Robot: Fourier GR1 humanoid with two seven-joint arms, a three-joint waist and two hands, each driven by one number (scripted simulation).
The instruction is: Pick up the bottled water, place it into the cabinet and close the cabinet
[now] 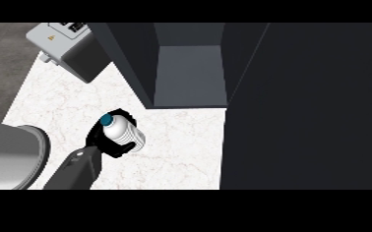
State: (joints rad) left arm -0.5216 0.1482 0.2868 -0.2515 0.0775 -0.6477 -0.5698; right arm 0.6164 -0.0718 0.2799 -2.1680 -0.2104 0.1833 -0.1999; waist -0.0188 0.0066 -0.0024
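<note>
Dark cabinet open, bottle in the left hand

Dark grey cabinet (189,64) fills the upper and right part of the head view, its door (298,108) swung open along the right side. White marbled counter (65,103) spreads below it, with a grey appliance (69,49) at the upper left. Near the counter's lower middle, the left hand (102,140) has its fingers curled round the bottled water (122,131), white with a blue cap, short of the cabinet opening
</note>
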